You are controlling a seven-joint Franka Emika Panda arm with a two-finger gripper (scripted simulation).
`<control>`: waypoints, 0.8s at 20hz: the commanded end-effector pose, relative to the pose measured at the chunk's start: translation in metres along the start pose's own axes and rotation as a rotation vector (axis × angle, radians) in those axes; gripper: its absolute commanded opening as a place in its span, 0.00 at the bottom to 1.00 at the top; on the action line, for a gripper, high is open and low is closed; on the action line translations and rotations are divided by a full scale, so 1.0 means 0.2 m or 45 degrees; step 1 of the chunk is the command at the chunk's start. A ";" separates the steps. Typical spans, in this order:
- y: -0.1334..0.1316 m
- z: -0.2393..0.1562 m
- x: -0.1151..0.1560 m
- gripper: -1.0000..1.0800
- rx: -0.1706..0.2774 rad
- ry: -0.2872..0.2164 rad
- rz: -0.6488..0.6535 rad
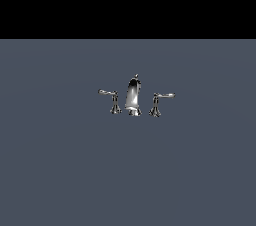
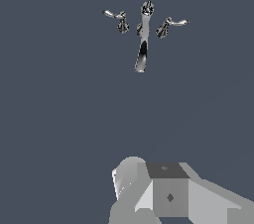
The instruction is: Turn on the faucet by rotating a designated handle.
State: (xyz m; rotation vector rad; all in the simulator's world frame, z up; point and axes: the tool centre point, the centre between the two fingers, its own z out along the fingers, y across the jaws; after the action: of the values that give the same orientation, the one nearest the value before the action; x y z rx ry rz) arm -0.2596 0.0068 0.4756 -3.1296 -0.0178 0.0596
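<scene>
The chrome faucet stands on the grey floor in the middle of the exterior view. Its tall curved spout (image 1: 133, 97) has a tiny knob on top. The handle (image 1: 114, 102) is the short lever on a flared post at the exterior view's left of the spout, with its lever pointing left. The twin handle (image 1: 157, 104) at the right points right. In the wrist view the spout (image 2: 143, 39), the handle (image 2: 119, 19) and the twin (image 2: 167, 25) are small and far off. No gripper fingers show in either view.
A grey blocky part of the arm (image 2: 168, 193) fills the lower edge of the wrist view. The flat grey floor (image 1: 60, 170) spreads around the faucet, with black background beyond its far edge.
</scene>
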 end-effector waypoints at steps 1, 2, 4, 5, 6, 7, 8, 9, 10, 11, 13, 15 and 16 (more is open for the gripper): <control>0.00 0.00 0.00 0.00 0.000 0.000 0.000; 0.00 0.00 0.00 0.00 0.000 0.000 0.001; 0.00 0.01 0.00 0.00 0.000 0.000 0.006; -0.01 0.01 0.00 0.00 0.000 0.000 0.011; -0.01 0.01 0.01 0.00 0.000 0.000 0.017; -0.02 0.02 0.01 0.00 0.000 0.000 0.024; -0.03 0.03 0.01 0.00 0.001 0.001 0.033; -0.04 0.04 0.02 0.00 0.001 0.001 0.043; -0.04 0.05 0.02 0.00 0.001 0.001 0.054; -0.06 0.06 0.03 0.00 0.001 0.001 0.067; -0.08 0.08 0.04 0.00 0.002 0.002 0.096; -0.11 0.11 0.06 0.00 0.003 0.002 0.131; -0.12 0.13 0.07 0.00 0.003 0.003 0.151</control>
State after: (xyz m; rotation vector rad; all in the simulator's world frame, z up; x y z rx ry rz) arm -0.2491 0.0274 0.4543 -3.1268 0.1341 0.0574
